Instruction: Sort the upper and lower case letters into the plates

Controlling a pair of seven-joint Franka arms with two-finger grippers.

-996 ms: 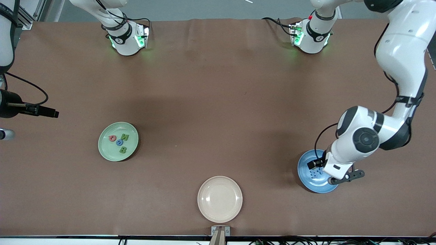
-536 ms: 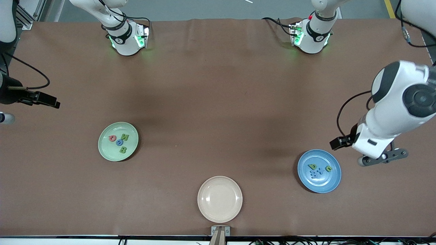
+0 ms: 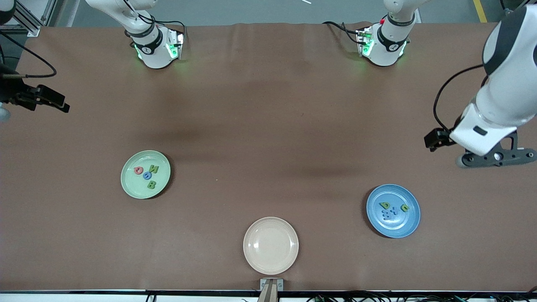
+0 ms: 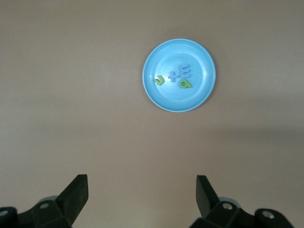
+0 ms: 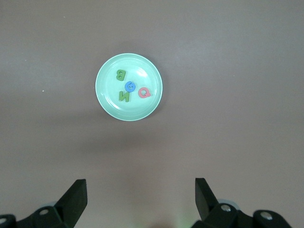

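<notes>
The pale green plate (image 3: 131, 184) (image 5: 110, 102) holds the capitals: pink-red Q (image 3: 138, 170), blue G (image 3: 147, 175), green N (image 3: 154, 169) and green B (image 3: 152, 184). The blue plate (image 3: 403, 225) (image 4: 202, 97) holds the small letters: green a (image 3: 384, 205), green u (image 3: 405, 207), blue x (image 3: 393, 210) and blue m (image 3: 388, 216). My left gripper (image 4: 141, 186) hangs open and empty high over bare table beside the blue plate, toward the left arm's end. My right gripper (image 5: 140, 187) is open and empty too, high over bare table near the green plate, at the right arm's end.
An empty cream-beige plate (image 3: 271, 245) lies near the table's front edge, between the two sorting plates. The two arm bases (image 3: 155, 46) (image 3: 384, 44) stand along the table's back edge. Brown table covering spreads between them.
My left arm has risen off the blue plate and swung toward its own end of the table, uncovering the letters. The right arm's hand has drifted toward the bases.
</notes>
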